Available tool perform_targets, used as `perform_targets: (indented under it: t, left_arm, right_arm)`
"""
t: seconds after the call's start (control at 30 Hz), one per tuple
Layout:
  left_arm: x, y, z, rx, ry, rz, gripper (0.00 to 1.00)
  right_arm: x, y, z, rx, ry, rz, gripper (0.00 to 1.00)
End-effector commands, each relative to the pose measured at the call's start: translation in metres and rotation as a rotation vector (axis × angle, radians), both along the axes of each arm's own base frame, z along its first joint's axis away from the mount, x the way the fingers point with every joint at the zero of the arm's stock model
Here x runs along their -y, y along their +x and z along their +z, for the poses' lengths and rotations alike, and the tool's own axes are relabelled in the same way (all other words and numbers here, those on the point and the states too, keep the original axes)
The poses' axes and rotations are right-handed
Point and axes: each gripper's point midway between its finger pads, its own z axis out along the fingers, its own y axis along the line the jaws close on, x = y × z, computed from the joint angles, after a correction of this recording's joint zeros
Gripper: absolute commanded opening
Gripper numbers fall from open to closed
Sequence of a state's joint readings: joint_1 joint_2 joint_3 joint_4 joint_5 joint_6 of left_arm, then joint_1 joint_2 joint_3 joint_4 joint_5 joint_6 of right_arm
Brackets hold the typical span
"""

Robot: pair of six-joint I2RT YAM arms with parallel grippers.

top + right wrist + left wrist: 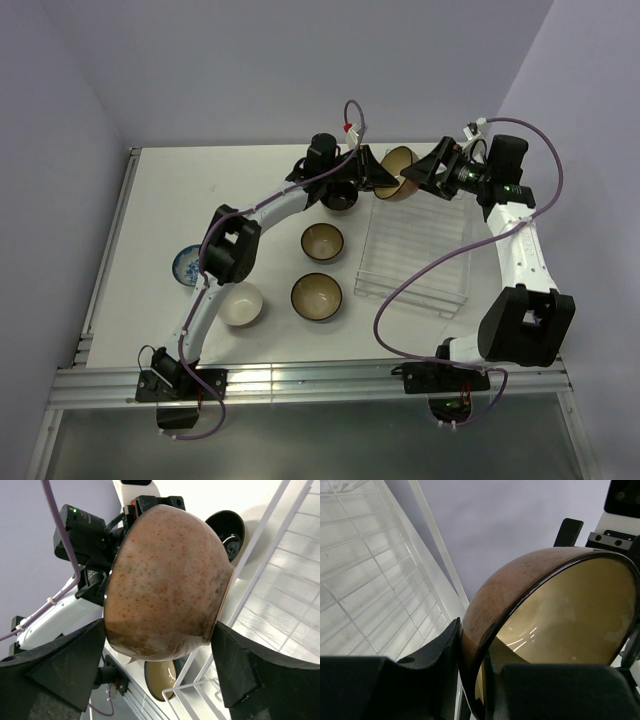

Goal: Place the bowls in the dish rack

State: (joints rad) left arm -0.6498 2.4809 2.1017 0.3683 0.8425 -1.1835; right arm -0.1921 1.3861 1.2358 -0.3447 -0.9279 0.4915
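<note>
My left gripper [378, 170] is shut on the rim of a speckled brown bowl [399, 160], tan inside, and holds it tilted in the air over the far edge of the clear dish rack [415, 250]. In the left wrist view the fingers [437, 652] pinch the bowl's wall [520, 590]. My right gripper [424, 173] is open, its fingers [75, 662] on either side of the same bowl [165, 575]; I cannot tell if they touch it. The black bowl [340, 197], two tan bowls [322, 242] [316, 296], the cream-white bowl [242, 305] and the blue-patterned bowl [186, 265] sit on the table.
The rack's ribs show in the left wrist view [365, 580] and the right wrist view [280, 605]. The black bowl [227, 527] and a tan bowl [162, 677] lie below the held bowl. Purple walls stand close behind and to the right.
</note>
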Motion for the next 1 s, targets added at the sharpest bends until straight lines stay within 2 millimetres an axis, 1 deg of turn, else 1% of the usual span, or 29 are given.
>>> perform_targets:
  t: [0.0, 0.1, 0.2, 0.23, 0.3, 0.33, 0.37, 0.4, 0.47, 0.5, 0.6, 0.67, 0.7, 0.73, 0.8, 0.97]
  left_arm:
    - [0.004, -0.013, 0.065, 0.14, -0.082, 0.006, 0.0]
    - [0.004, -0.014, 0.066, 0.148, -0.081, 0.003, 0.0]
    - [0.005, -0.016, 0.064, 0.145, -0.072, -0.003, 0.0]
    - [0.005, -0.016, 0.064, 0.144, -0.071, -0.006, 0.0]
    - [0.004, -0.016, 0.061, 0.139, -0.066, -0.008, 0.02]
    - [0.004, -0.016, 0.06, 0.14, -0.062, -0.008, 0.04]
    - [0.005, -0.017, 0.06, 0.142, -0.061, -0.009, 0.06]
    - [0.004, -0.016, 0.059, 0.14, -0.058, -0.006, 0.12]
    - [0.004, -0.016, 0.058, 0.142, -0.057, -0.008, 0.16]
    - [0.004, -0.016, 0.057, 0.138, -0.055, -0.006, 0.21]
    - [0.003, -0.014, 0.055, 0.135, -0.049, 0.001, 0.31]
    - [0.003, -0.013, 0.054, 0.134, -0.047, 0.003, 0.34]
    - [0.002, -0.013, 0.054, 0.134, -0.047, 0.004, 0.37]
    - [0.001, -0.012, 0.053, 0.131, -0.045, 0.006, 0.38]
    - [0.001, -0.013, 0.053, 0.128, -0.047, 0.003, 0.42]
    - [0.0, -0.012, 0.048, 0.123, -0.036, 0.005, 0.53]
  right_arm:
    - [-0.012, -0.003, 0.018, 0.074, -0.001, 0.057, 0.88]
    - [-0.01, -0.001, 0.013, 0.063, -0.008, 0.045, 0.81]
    - [-0.01, 0.002, 0.009, 0.057, -0.001, 0.045, 0.67]
    - [-0.01, 0.002, 0.009, 0.054, 0.005, 0.049, 0.54]
    - [-0.01, 0.004, 0.007, 0.056, 0.007, 0.046, 0.4]
    - [-0.009, 0.005, 0.007, 0.056, 0.006, 0.04, 0.22]
    - [-0.009, 0.006, 0.004, 0.048, 0.01, 0.042, 0.1]
    - [-0.008, 0.008, 0.005, 0.044, 0.012, 0.041, 0.01]
    - [-0.008, 0.01, 0.005, 0.037, 0.022, 0.048, 0.0]
    - [-0.005, 0.01, 0.005, 0.028, 0.037, 0.039, 0.0]
    - [0.001, 0.011, 0.012, 0.051, 0.055, 0.025, 0.0]
    - [0.002, 0.011, 0.017, 0.067, 0.056, 0.02, 0.0]
    - [0.002, 0.01, 0.018, 0.065, 0.06, 0.017, 0.0]
    - [0.002, 0.011, 0.018, 0.065, 0.062, 0.016, 0.0]
    - [0.003, 0.011, 0.019, 0.062, 0.074, 0.015, 0.0]
    - [0.012, 0.015, 0.023, 0.07, 0.086, -0.017, 0.0]
